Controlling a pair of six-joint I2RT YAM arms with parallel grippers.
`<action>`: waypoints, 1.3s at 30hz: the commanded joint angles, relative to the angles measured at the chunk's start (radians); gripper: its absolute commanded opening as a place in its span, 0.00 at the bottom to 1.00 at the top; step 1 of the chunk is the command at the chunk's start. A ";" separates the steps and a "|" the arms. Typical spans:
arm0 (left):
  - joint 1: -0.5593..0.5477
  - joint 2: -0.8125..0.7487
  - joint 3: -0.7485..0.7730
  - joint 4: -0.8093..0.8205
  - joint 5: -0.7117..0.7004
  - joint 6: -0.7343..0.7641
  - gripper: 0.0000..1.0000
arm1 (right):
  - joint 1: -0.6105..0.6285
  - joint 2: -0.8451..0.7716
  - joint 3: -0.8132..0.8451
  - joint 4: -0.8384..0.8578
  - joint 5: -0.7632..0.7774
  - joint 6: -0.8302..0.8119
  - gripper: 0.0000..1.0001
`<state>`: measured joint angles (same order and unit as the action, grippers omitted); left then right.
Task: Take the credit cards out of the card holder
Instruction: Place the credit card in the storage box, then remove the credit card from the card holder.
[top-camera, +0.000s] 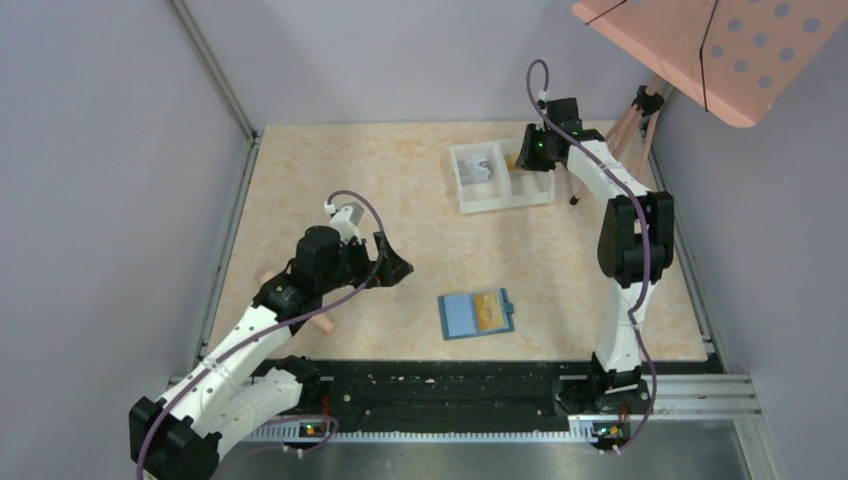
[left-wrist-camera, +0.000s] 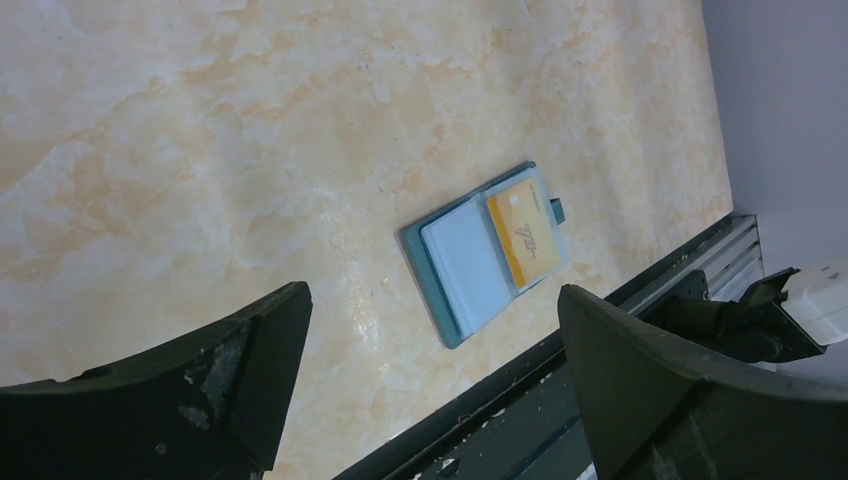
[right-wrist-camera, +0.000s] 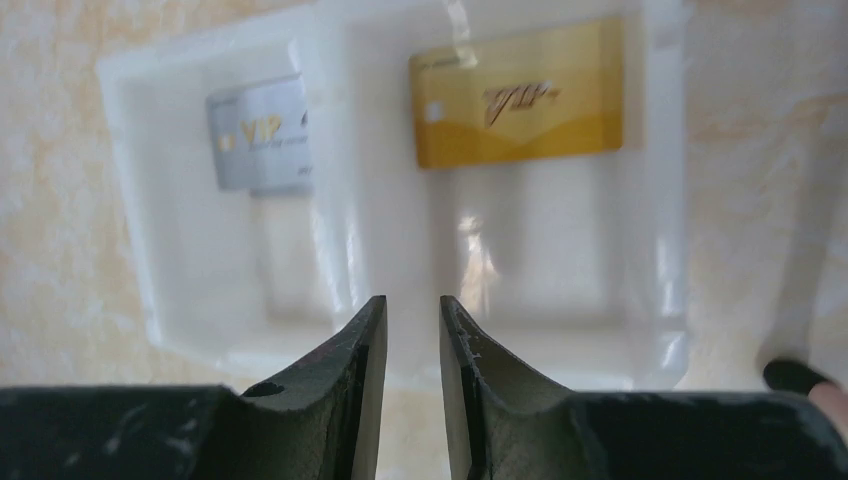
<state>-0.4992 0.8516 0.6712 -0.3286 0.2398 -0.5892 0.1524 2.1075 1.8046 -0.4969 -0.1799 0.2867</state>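
2 credit cards (right-wrist-camera: 515, 95) sit in the tray (right-wrist-camera: 560, 250) — right gripper (right-wrist-camera: 412, 330) above, narrow, empty; left gripper wide open; next, the right one must pinch the orange card (left-wrist-camera: 522, 235) from the card holder (left-wrist-camera: 455, 300)

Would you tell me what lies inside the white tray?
A grey card in one compartment, a gold card in the other. The divider hides the grey card's right edge.

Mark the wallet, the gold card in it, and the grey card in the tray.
wallet (left-wrist-camera: 462, 262): left wrist view, middle of its pale blue pocket.
gold card (left-wrist-camera: 525, 235): left wrist view, card's middle.
grey card (right-wrist-camera: 260, 135): right wrist view, middle of its visible face.
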 joint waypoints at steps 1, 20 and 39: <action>0.005 -0.014 -0.042 0.063 -0.013 -0.060 0.98 | 0.066 -0.206 -0.117 0.011 0.059 0.020 0.28; -0.126 0.313 -0.126 0.409 0.241 -0.227 0.73 | 0.281 -0.797 -0.893 0.077 -0.160 0.206 0.30; -0.279 0.742 -0.016 0.712 0.260 -0.317 0.63 | 0.348 -0.872 -1.207 0.221 -0.203 0.314 0.28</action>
<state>-0.7666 1.5520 0.6052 0.2852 0.4820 -0.8970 0.4889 1.2427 0.6270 -0.3607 -0.3660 0.5724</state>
